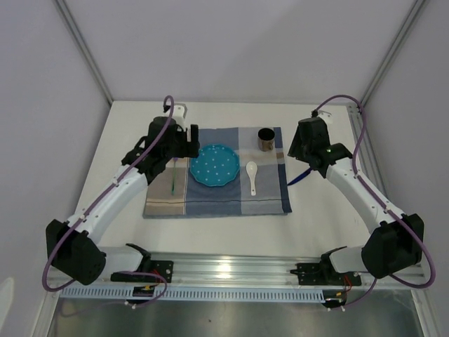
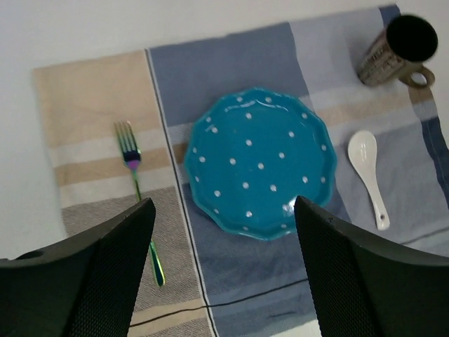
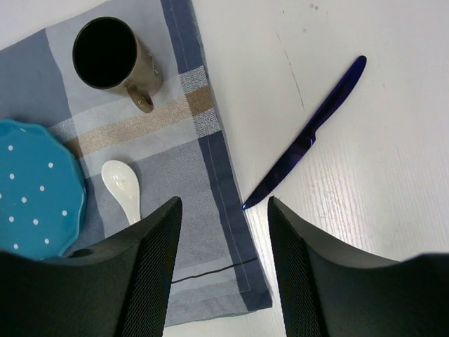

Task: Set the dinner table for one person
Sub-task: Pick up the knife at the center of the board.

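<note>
Your left gripper (image 2: 223, 210) hangs with jaws spread wide and empty above the blue-and-beige checked cloth placemat (image 2: 231, 63). It is over the gap between the iridescent metal fork (image 2: 135, 182) near the cloth's left edge and the teal white-dotted scalloped plate (image 2: 259, 161). Your right gripper (image 3: 224, 210) is parted too, holding nothing, over the placemat's right edge. There the dark blue knife (image 3: 309, 137) lies slanted on the bare white matte dinner table (image 1: 231, 228), tip just beside the cloth. The white ceramic spoon (image 3: 123, 186) and brown mug (image 3: 144, 70) sit inside that edge; open tabletop runs beyond the knife toward the right rail
</note>
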